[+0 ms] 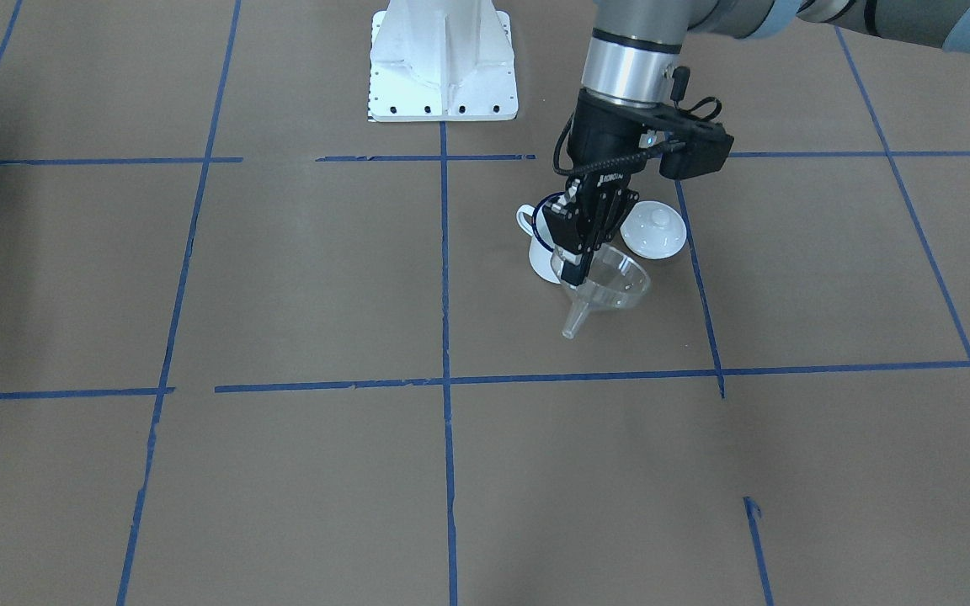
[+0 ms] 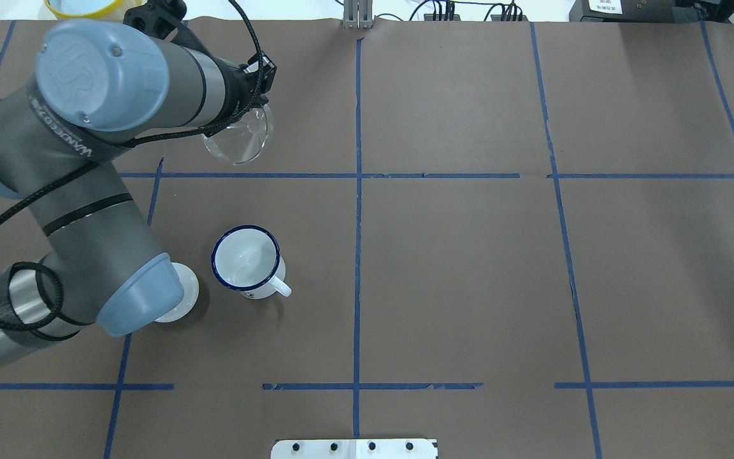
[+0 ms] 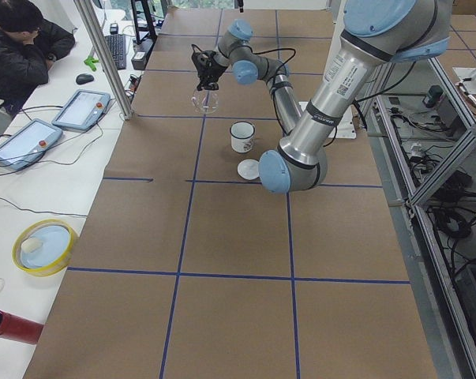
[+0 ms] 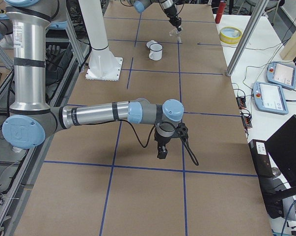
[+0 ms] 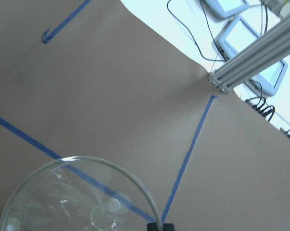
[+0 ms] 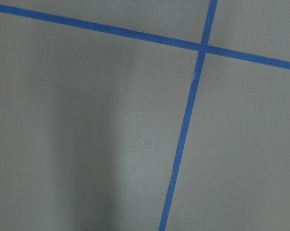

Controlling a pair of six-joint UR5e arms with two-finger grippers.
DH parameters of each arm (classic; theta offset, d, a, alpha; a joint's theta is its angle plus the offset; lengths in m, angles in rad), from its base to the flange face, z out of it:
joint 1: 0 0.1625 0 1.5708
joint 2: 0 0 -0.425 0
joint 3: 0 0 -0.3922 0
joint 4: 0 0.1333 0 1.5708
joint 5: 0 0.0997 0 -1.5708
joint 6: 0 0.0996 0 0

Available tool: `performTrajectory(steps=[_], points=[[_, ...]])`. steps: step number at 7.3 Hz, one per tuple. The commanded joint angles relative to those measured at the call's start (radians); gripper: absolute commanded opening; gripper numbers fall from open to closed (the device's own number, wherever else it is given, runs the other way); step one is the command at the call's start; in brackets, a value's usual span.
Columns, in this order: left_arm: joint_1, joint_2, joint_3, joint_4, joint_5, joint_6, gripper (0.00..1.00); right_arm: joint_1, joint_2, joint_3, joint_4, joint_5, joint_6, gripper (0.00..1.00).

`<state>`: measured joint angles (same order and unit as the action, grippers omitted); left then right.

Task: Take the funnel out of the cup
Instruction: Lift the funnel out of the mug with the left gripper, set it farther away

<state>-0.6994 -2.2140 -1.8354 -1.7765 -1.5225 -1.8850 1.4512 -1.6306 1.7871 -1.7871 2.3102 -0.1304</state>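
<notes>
My left gripper [image 1: 572, 271] is shut on the rim of the clear funnel [image 1: 608, 287] and holds it tilted, spout down, over the table. The funnel also shows in the overhead view [image 2: 237, 136] and at the bottom of the left wrist view [image 5: 77, 197]. It is out of the cup. The white cup with a blue rim [image 2: 246, 258] stands upright and empty nearer the robot base; in the front view the cup [image 1: 538, 246] is partly hidden behind the gripper. My right gripper [image 4: 162, 150] shows only in the exterior right view, low over the table; I cannot tell whether it is open or shut.
A white domed lid with a knob [image 1: 653, 229] lies beside the cup, partly under my left arm in the overhead view [image 2: 186, 288]. Blue tape lines cross the brown table. A yellow bowl [image 3: 44, 246] and a red cylinder [image 3: 9, 326] sit on the side bench.
</notes>
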Motion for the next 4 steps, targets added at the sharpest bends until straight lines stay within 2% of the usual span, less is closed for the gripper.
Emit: performTrajectory(steps=[1,2,3,4], points=[[0.001,-0.016,0.268,-0.270,0.151,-0.197,0.00,0.000,0.000,-0.002,0.000,0.000,0.000,1.00],[0.001,-0.082,0.426,-0.334,0.224,-0.230,0.00,0.000,0.000,0.000,0.000,0.000,0.000,1.00],[0.003,-0.119,0.541,-0.407,0.273,-0.256,0.00,0.000,0.000,0.000,0.000,0.000,0.000,1.00],[0.003,-0.119,0.597,-0.467,0.278,-0.255,0.00,0.000,0.000,0.000,0.000,0.000,0.000,1.00]])
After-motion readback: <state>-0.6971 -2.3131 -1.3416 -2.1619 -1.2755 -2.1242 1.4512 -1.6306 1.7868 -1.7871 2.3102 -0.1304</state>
